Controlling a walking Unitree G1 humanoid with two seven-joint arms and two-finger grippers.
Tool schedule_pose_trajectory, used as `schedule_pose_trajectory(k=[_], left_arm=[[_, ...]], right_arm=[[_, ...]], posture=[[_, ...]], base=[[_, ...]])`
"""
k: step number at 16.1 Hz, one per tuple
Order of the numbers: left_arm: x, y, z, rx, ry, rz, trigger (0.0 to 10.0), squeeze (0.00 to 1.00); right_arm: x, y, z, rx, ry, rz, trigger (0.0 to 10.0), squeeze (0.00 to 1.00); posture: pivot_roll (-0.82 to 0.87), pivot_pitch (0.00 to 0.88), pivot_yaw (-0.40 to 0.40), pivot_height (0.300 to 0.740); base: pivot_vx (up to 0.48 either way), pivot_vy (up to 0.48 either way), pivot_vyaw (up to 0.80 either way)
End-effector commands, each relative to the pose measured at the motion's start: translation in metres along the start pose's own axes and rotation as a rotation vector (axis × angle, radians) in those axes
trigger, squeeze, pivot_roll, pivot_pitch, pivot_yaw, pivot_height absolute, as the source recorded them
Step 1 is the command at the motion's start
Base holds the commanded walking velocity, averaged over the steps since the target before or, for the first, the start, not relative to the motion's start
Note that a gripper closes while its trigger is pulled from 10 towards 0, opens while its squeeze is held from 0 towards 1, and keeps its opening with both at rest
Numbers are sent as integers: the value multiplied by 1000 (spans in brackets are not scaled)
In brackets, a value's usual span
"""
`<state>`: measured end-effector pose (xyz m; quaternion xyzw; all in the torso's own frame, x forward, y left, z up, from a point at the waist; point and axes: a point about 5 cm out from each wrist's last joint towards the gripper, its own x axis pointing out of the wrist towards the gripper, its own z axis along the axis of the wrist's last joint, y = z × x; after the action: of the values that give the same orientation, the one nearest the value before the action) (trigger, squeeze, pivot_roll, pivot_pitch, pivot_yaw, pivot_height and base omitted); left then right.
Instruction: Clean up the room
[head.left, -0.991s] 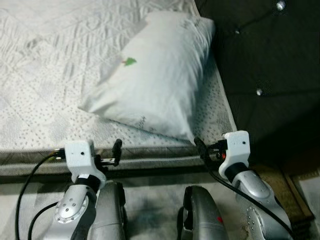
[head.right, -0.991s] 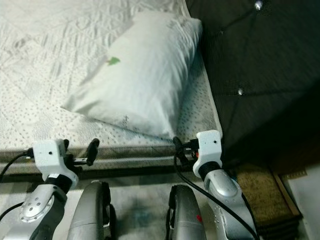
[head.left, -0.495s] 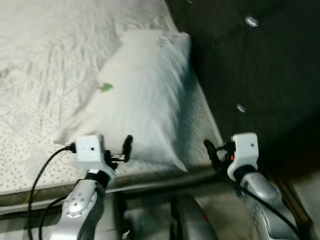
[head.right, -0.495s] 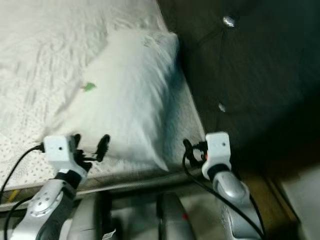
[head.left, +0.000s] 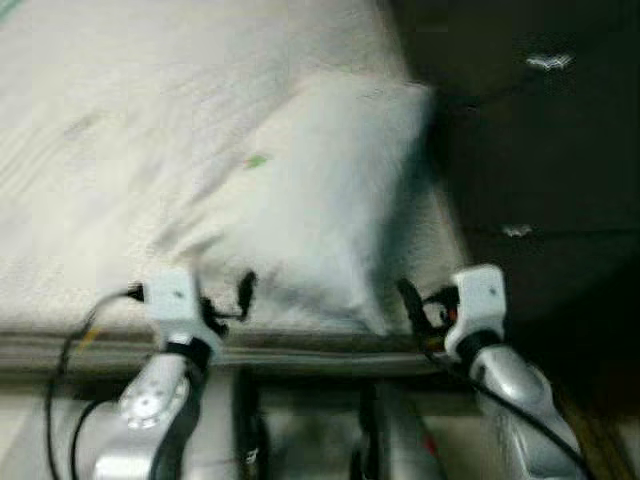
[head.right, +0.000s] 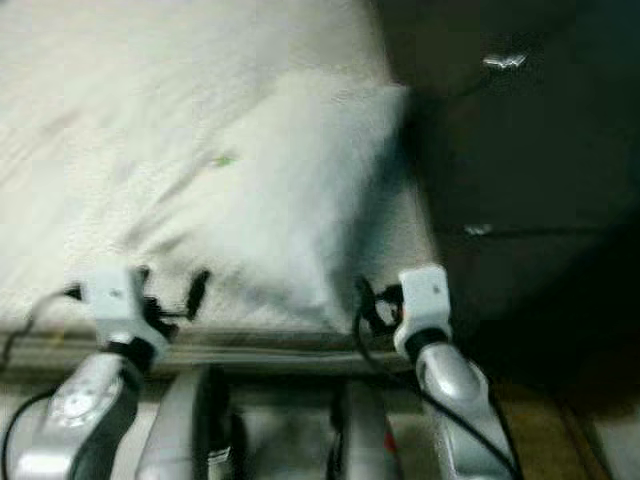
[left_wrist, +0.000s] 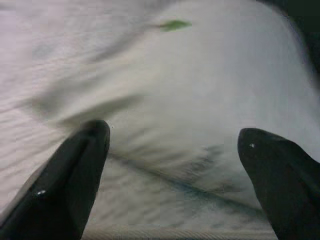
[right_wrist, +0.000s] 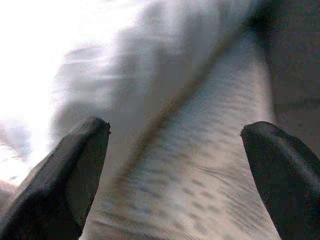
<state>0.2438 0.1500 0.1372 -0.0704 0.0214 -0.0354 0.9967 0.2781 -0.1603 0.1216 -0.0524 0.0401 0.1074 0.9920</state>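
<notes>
— Pillow (head.left: 320, 215) is the one thing lying on the mattress (head.left: 110, 130) from where I stand. White, with a small green mark on its upper face, and everything looks smeared, so I can't make out the stitching.

— Where on the bed exactly?

— Along the right edge of the mattress, running up toward the far right corner. Its near corner comes almost to the front edge. Beside that right edge stands a dark headboard (head.left: 530, 150) with shiny buttons.

— And the arms?

— Both are raised at the front edge of the mattress. The left gripper (left_wrist: 172, 150) hovers just short of the pillow's near left side, its two black fingers (left_wrist: 75, 170) spread wide with nothing between them; past them I see the pillow's face and the green mark. The right gripper (right_wrist: 175, 160) hangs by the pillow's near right corner, over the dotted strip of mattress between pillow and headboard. Its fingers (right_wrist: 70, 175) are parted wide too, holding nothing.

— Touching the pillow?

— Neither one, as far as the blur lets me tell.
</notes>
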Motion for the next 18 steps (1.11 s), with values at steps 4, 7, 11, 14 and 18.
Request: schedule_pose_trajectory(k=[4, 7, 11, 14, 18], left_arm=[[-4, 6, -14, 2, 62, 37, 10000, 0], [-4, 6, -14, -2, 61, 33, 10000, 0], [-5, 6, -14, 0, 67, 31, 10000, 0], [-8, 4, -15, -9, 82, 19, 10000, 0], [-12, 0, -15, 0, 92, -18, 10000, 0]], right_arm=[[1, 4, -4, 27, 14, 11, 10000, 0], [1, 3, -5, 35, 13, 4, 10000, 0], [3, 6, -6, 53, 59, -10, 10000, 0], [5, 16, -11, 73, 120, -16, 10000, 0], [13, 25, -7, 110, 110, -22, 10000, 0]], posture=[[-39, 257, -30, 589], [-40, 258, -30, 589], [-37, 265, -24, 589], [-26, 276, -21, 589], [-1, 272, -7, 589]], base=[[0, 0, 320], [0, 0, 0], [0, 0, 0], [0, 0, 0], [0, 0, 0]])
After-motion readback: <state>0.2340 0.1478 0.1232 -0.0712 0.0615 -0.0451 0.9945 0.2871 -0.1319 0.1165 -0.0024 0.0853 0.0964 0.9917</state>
